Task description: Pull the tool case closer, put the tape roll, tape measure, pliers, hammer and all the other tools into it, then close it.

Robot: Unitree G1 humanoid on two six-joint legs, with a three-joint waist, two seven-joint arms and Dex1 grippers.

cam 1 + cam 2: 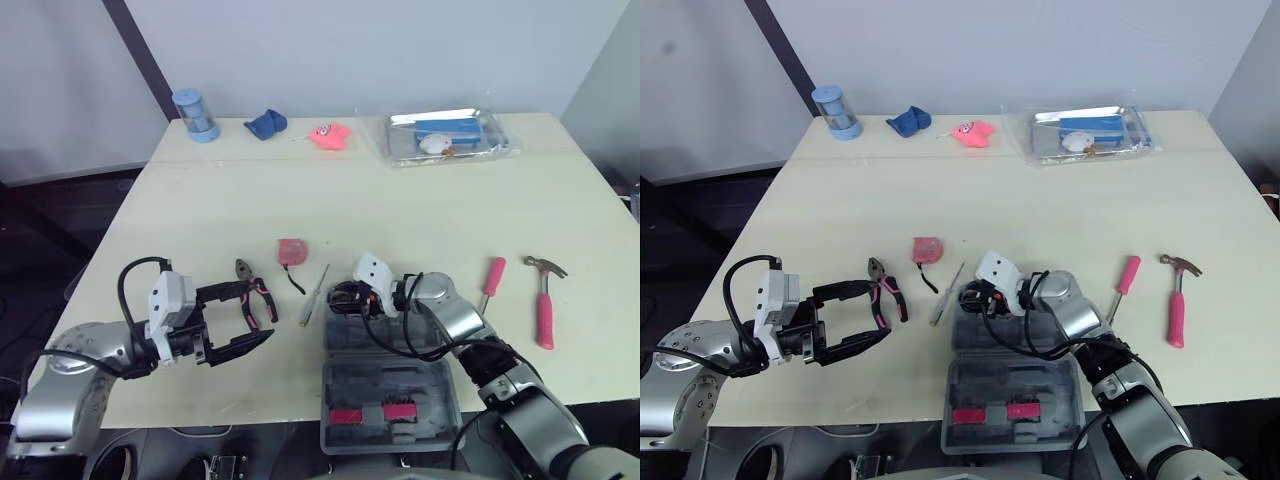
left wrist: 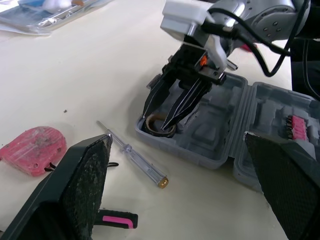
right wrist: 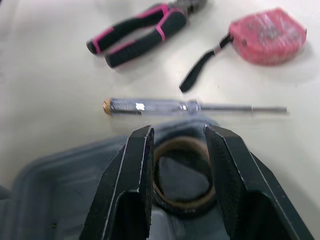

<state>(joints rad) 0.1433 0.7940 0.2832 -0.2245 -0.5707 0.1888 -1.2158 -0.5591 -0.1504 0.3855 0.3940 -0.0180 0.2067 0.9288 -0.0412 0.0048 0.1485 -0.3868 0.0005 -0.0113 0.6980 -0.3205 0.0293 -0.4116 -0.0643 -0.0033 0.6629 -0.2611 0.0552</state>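
The grey tool case lies open at the table's front edge. A brown tape roll lies flat in its far left corner. My right gripper hovers just over that roll, open, one finger on each side. My left gripper is open well above the table, its tips beside the pink-handled pliers. A pink tape measure and a clear-handled screwdriver lie between the pliers and the case. To the right of the case lie a red screwdriver and a pink-handled hammer.
Along the far edge of the table stand a blue cup, a blue cloth, a pink object and a clear plastic pack. The case's lid half holds red bit strips and overhangs the front edge.
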